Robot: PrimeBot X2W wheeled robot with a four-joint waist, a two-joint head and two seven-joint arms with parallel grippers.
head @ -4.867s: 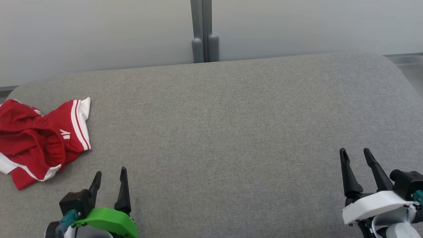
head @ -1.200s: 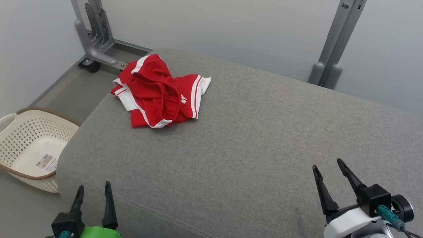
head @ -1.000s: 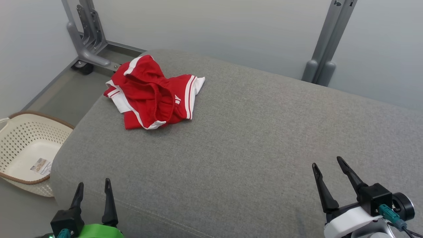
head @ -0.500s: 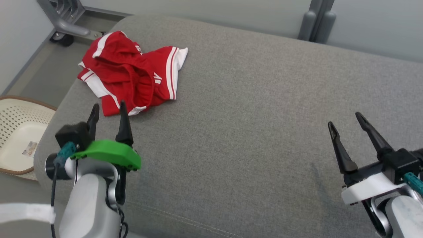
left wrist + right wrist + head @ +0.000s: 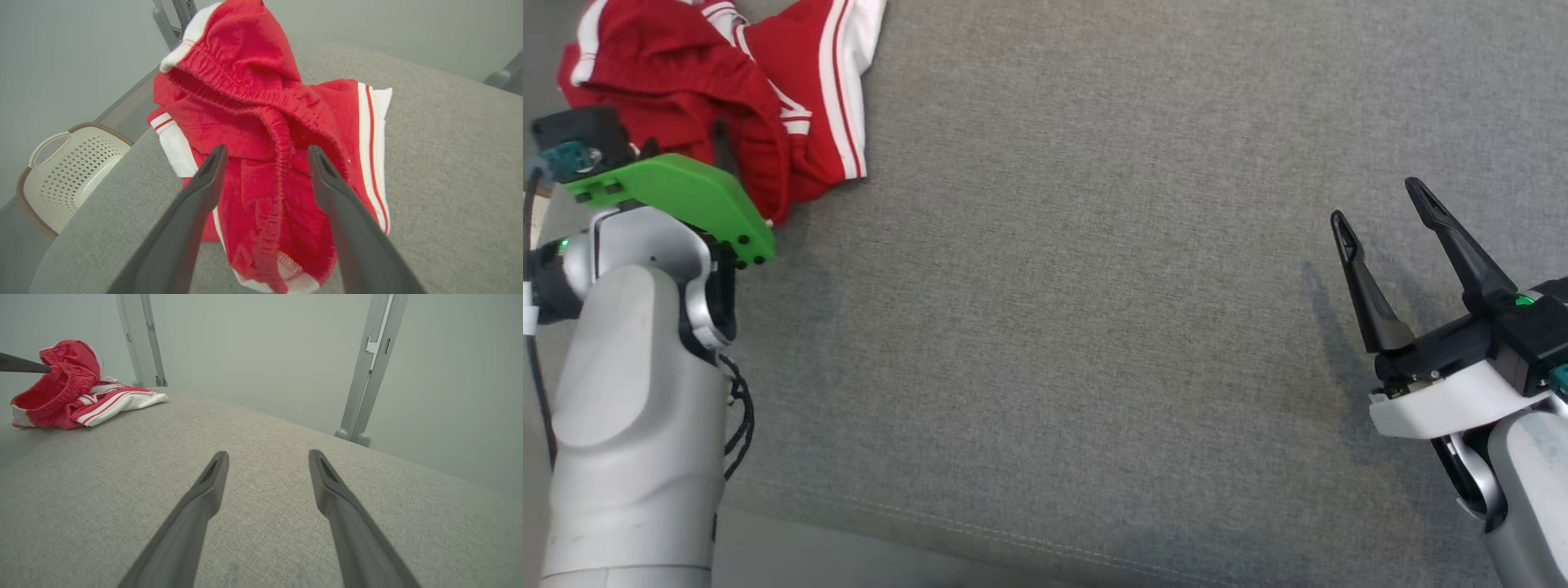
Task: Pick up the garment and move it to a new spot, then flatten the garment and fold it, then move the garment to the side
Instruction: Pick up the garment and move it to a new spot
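Over red garment [image 5: 245,81], L gripper [image 5: 266,151] jaws apart, maybe touching; R gripper [image 5: 1376,202] apart.

The left gripper [image 5: 266,150] has reached from the near edge of the grey cushion [image 5: 1094,286] to its far left corner, its spread fingers now straddling the waistband [image 5: 282,134] of the red shorts [image 5: 253,81].

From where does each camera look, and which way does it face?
Head view: on the head, looking down at the cushion; garment upper left; left arm and right hand show.
Left wrist view: on the left wrist, looking along the left hand at the garment and basket.
Right wrist view: on the right wrist, looking along the right hand across the cushion toward a post.
Shared: all three show the garment.
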